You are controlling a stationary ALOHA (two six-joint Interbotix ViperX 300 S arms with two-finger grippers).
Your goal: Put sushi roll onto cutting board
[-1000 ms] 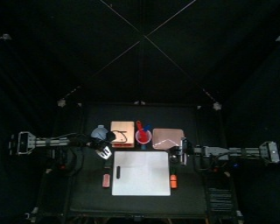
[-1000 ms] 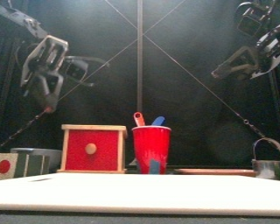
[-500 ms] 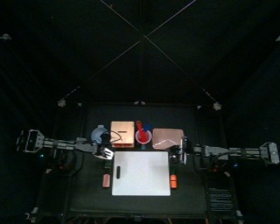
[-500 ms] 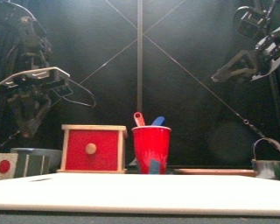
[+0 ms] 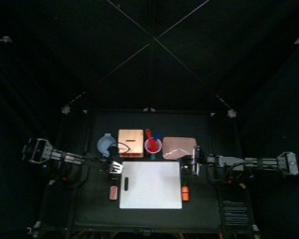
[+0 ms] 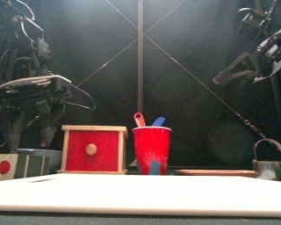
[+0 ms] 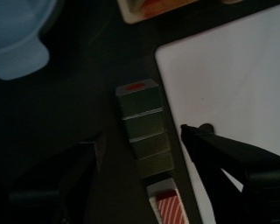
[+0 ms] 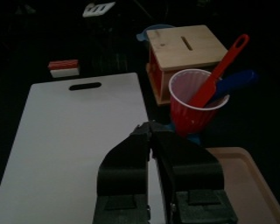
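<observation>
While the left end effector (image 7: 140, 140) hangs over the table with its 2 jaws spread wide, it has hold of nothing. Between those jaws, in the left wrist view, lies the sushi roll (image 7: 150, 154), a short dark piece in a row of small blocks on the black table (image 7: 73, 105). It sits just beside the edge of the white cutting board (image 7: 241, 87) and not on it (whether it touches that edge I cannot tell). One end of the row is a red-topped block (image 7: 139, 87), the other a red striped block (image 7: 168, 208). A pale blue bowl (image 7: 20, 44) lies well apart from them, farther out on the table.

From above, the cutting board (image 5: 152, 185) lies at the table's middle front, with 1 orange block (image 5: 112, 193) off its left side and 1 orange block (image 5: 185, 192) at its right edge.

Held high at the right, the right end effector (image 8: 149, 133) has its jaws pressed together and empty above the board's far right corner. Beside it stands a red cup (image 8: 195, 103) holding a red spoon (image 8: 230, 57), and left of the cup a wooden box (image 8: 189, 45) with a slot in its top.
</observation>
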